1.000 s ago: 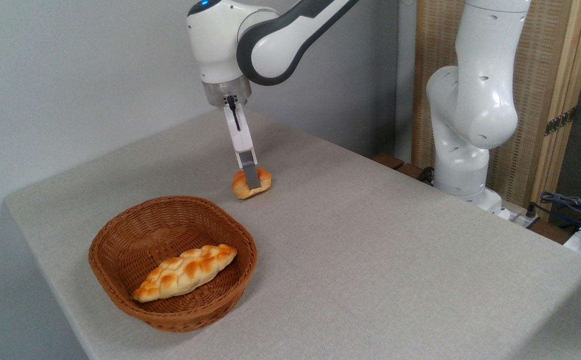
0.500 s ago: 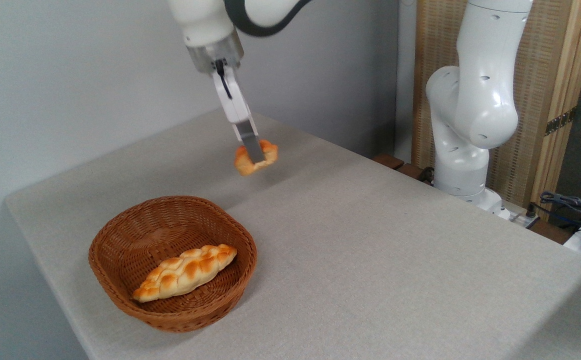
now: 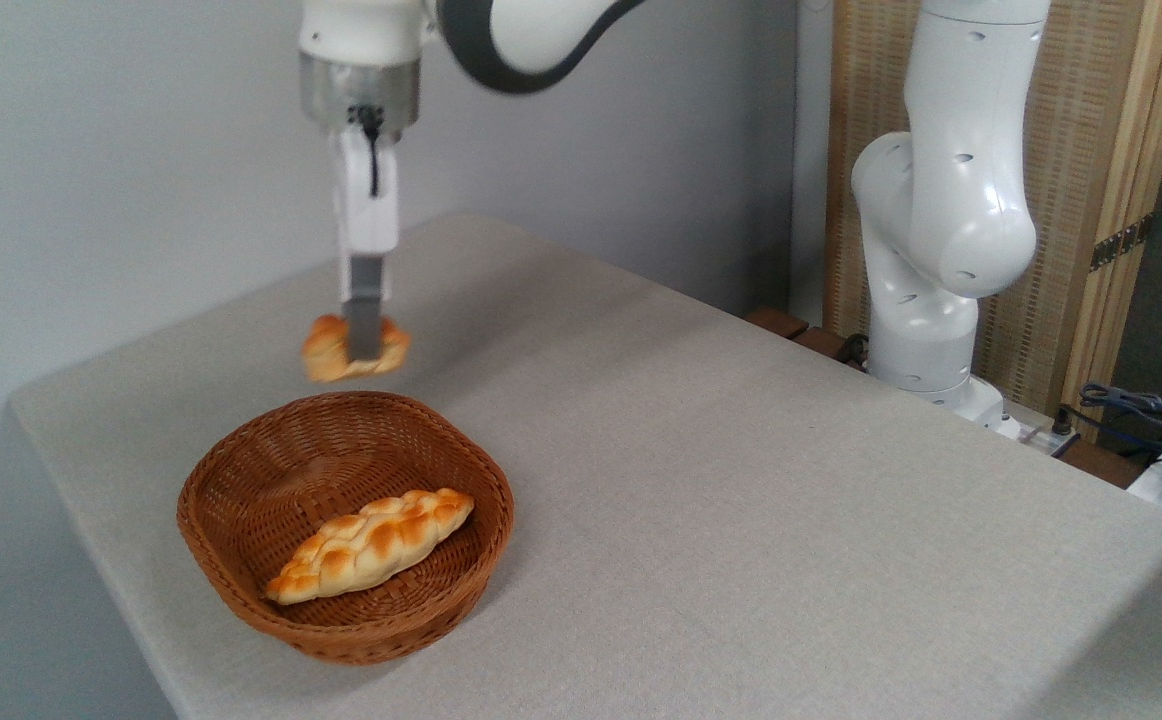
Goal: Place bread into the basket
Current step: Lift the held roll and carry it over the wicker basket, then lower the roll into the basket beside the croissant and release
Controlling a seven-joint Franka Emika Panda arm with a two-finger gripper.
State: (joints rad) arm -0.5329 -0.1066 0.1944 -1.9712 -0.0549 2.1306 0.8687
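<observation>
Gripper: the gripper (image 3: 364,345) is pinching the small round bun (image 3: 353,349) between its fingers, the near finger lying across the front of the crust; the fingers are pointing down at a slight tilt.

Bun: it is hanging in the air, clear of the table (image 3: 741,480), close to the far rim of the basket (image 3: 231,600) and a little above it. It is looking slightly blurred, so its exact edge is hard to place.

Step in hand: judging by the layout, the arm is carrying the bun across to the basket, with the release not yet made.

Doing it well: the bun is probably best brought further toward the camera until it is sitting over the bare weave at the back of the basket, not over the rim. Lowering before opening would be keeping it from bouncing out.

Watch for: the braided loaf (image 3: 369,543) is lying across the front half of the basket, so a drop onto it may be sending the bun rolling; the open patch behind the loaf is looking like the safer spot.

Grip: the hold is narrow and near the middle of the bun, so a steady, unhurried move is likely wise.

Count: one basket, one bun, one braided loaf, one gripper, one table.
</observation>
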